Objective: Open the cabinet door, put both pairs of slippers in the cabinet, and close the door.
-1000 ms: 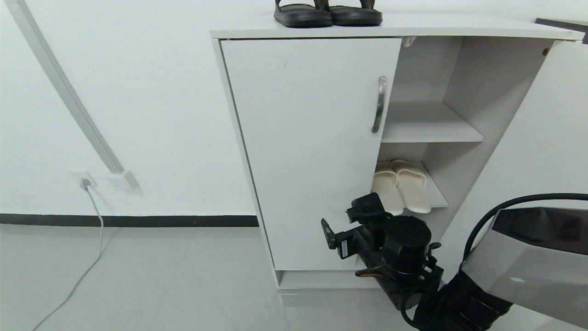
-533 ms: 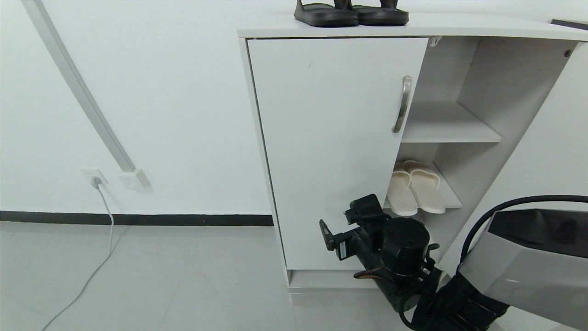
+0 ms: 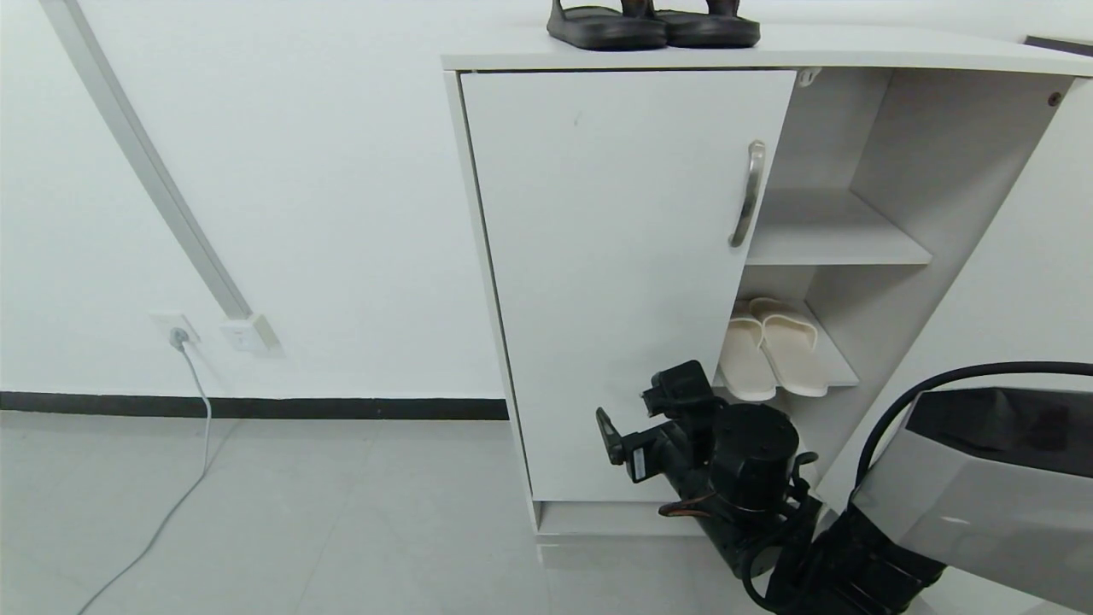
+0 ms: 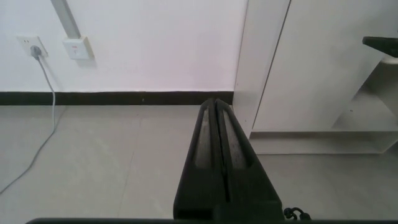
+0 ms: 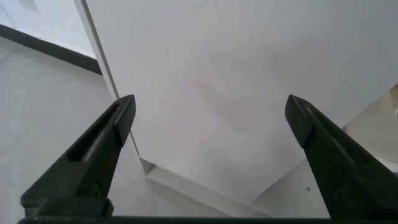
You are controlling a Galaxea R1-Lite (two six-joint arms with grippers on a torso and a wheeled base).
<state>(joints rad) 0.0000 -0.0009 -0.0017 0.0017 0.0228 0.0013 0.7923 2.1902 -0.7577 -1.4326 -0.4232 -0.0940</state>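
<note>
The cabinet (image 3: pixel 897 55) stands against the white wall, in front of me and to my right. Its left door (image 3: pixel 615 273) is closed, with a metal handle (image 3: pixel 747 194) near its right edge. The right door (image 3: pixel 999 282) is swung wide open, so I can see inside the right half.

One pair, the white slippers (image 3: pixel 773 346), is already inside. It lies on the lower shelf (image 3: pixel 841 371), side by side, with the toes pointing to the back. The upper shelf (image 3: pixel 828 235) is above it. The other pair, the black slippers (image 3: pixel 653 21), is on top of the cabinet, above the closed door and not inside.

My right gripper (image 5: pixel 210 109) is low, just in front of the bottom part of the left door, near its right edge. Its fingers are spread wide apart and hold nothing. In its wrist view the door is between the two fingers, but I cannot tell whether they touch it.

My left gripper (image 4: pixel 216 106) is pressed closed, finger against finger, with nothing between them. It points almost level, at the foot of the wall just left of the cabinet.

On the wall to the left there is a socket (image 3: pixel 178 335), and a grey cable (image 3: pixel 184 478) hangs from it down to the floor.
</note>
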